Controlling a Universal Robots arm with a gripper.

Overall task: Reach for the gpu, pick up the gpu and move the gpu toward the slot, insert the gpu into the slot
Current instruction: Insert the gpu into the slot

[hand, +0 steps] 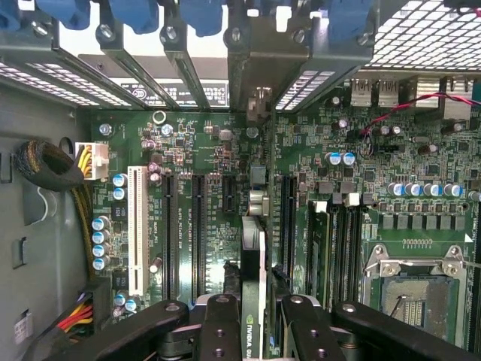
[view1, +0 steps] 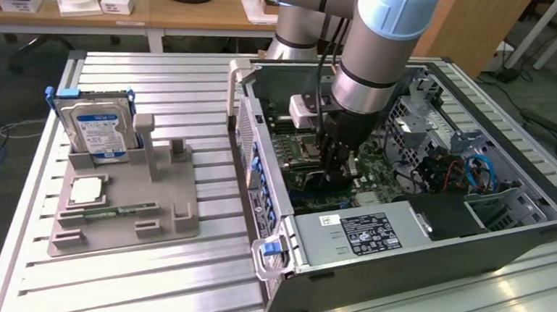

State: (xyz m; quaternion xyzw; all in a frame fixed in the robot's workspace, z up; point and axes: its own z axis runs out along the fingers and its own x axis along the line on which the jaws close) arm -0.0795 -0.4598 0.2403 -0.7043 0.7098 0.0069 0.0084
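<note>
The gpu [hand: 252, 271] stands edge-on between my gripper's [hand: 259, 327] black fingers [hand: 220, 323], its green and white label strip facing the wrist camera. The gripper is shut on it. The card hangs over the green motherboard [hand: 218, 158], between the long black slots [hand: 198, 226] and the slot [hand: 288, 218] beside it. Its far end reaches toward the metal bracket openings at the case's rear wall [hand: 259, 98]. Whether the card sits in a slot I cannot tell. In the exterior view the gripper [view1: 338, 175] reaches down inside the open computer case [view1: 286, 200], and the card is partly hidden behind it.
A blue-labelled hard drive [view1: 101, 127] stands in a grey fixture [view1: 125, 205] at the exterior view's left, with a memory stick [view1: 121, 209] lying on it. Inside the case are a power supply [view1: 361, 233], blue cables [view1: 476, 172], a white slot [hand: 137, 226] and the processor socket [hand: 417, 278].
</note>
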